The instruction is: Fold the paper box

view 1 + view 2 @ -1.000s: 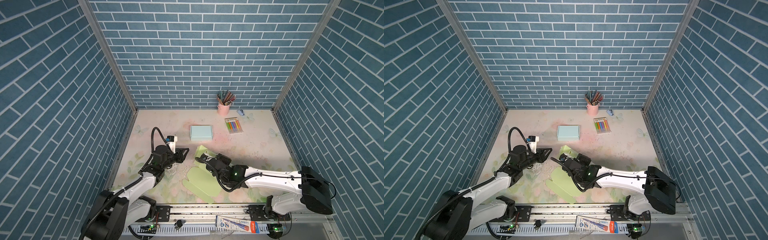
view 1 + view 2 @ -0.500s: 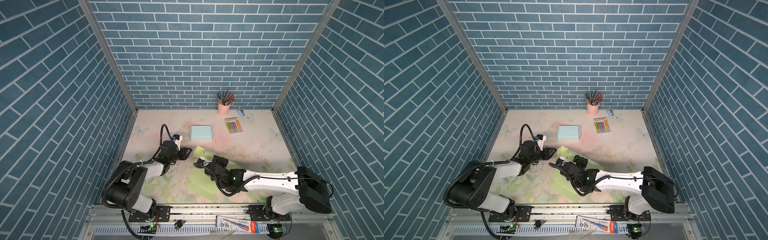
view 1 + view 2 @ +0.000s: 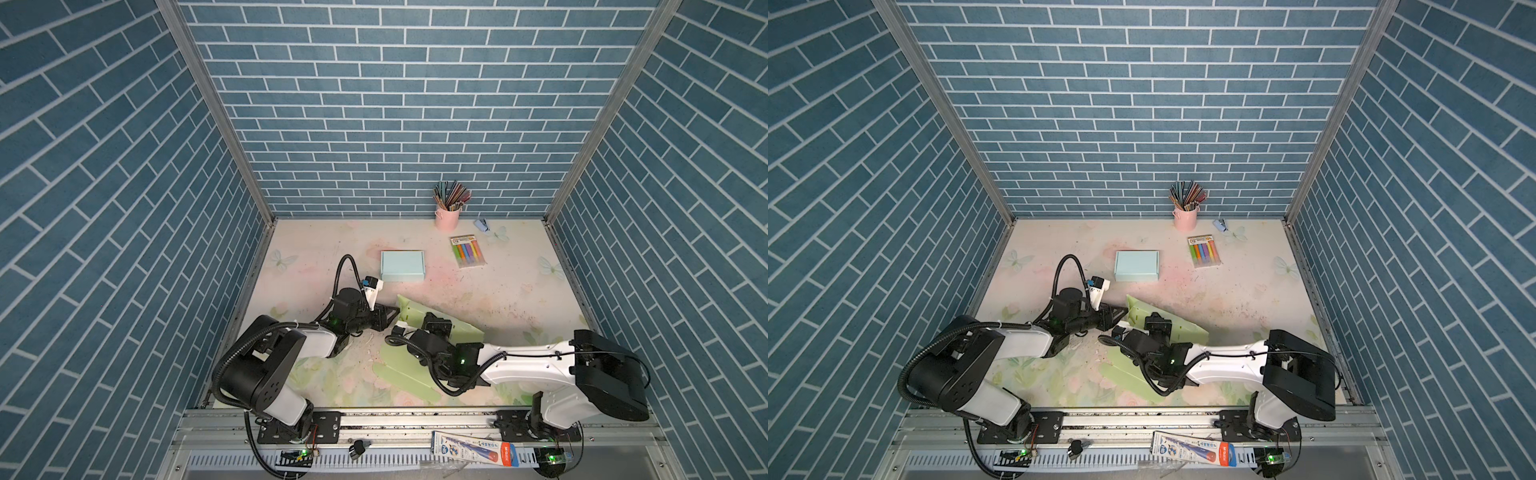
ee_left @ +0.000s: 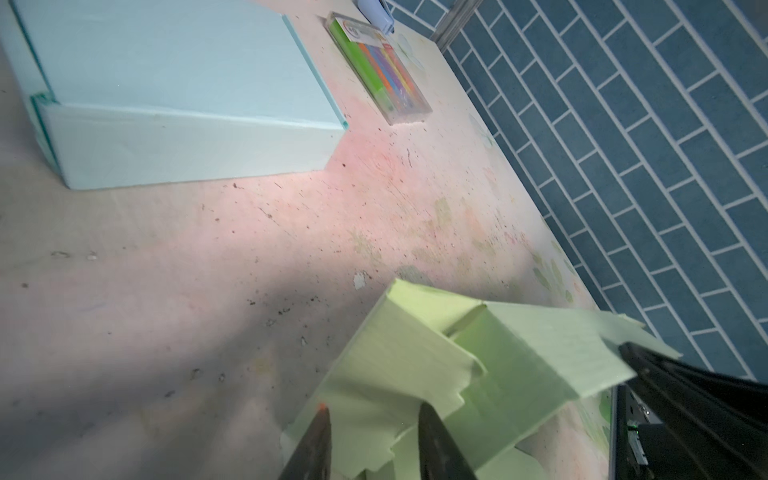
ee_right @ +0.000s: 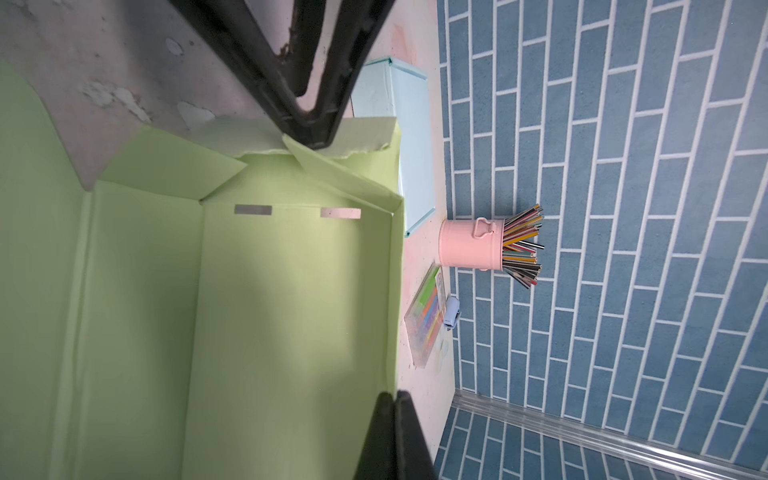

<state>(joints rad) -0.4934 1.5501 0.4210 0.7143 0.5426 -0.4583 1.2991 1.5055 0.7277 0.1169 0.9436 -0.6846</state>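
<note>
Green paper box (image 3: 405, 368), part-folded, near centre. Right gripper (image 5: 395, 399): clamped on its raised far wall. Left gripper (image 4: 372, 409): jaws parted around the left end flap.

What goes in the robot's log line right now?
left gripper: open by flap | right gripper: shut on paper box | fold: unfinished

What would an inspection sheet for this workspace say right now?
Surface: pale floral tabletop, scuffed, speckled with dirt.
Job's things: light green paper box, half-folded, one wall raised.
Clutter: closed light blue paper box; pink metal cup of coloured pencils; clear pack of coloured markers; small blue stapler.
Hands: left hand open, tips at the green box's flap; right hand shut on its raised wall.
Cables: black hose looping over the left arm.
Surroundings: blue brick-patterned walls on three sides.
</note>
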